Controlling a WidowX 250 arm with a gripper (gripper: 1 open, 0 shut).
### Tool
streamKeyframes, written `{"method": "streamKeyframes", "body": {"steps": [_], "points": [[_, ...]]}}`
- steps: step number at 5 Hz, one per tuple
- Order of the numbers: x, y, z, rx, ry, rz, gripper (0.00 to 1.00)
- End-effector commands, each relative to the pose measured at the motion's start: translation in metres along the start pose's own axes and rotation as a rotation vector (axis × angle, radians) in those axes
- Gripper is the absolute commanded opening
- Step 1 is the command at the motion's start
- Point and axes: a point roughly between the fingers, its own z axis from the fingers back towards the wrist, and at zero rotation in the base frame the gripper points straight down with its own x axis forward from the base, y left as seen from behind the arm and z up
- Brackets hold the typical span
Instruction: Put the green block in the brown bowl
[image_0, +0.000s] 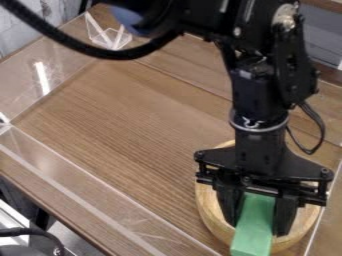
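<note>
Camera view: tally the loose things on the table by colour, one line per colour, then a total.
Green: 1, the green block, clamped in the gripper.
Brown: 1, the brown bowl beneath it.
Total: 2

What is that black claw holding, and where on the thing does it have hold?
The gripper is shut on the green block, pinching its upper end; the rest of the bar hangs down over the brown bowl.

Bowl (214, 222) sits at surface's (120, 120) near-right corner; pincer (265, 205) directly over it, block (255, 228) leaning out over bowl's front rim.
</note>
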Motion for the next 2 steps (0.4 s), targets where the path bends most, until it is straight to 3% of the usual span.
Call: {"method": "streamKeyframes", "body": {"steps": [1, 2], "points": [[0.0043, -0.0017, 0.0052, -0.018, -0.020, 0.003, 0.00], [0.0045, -0.0014, 0.0051, -0.020, -0.018, 0.006, 0.00]]}}
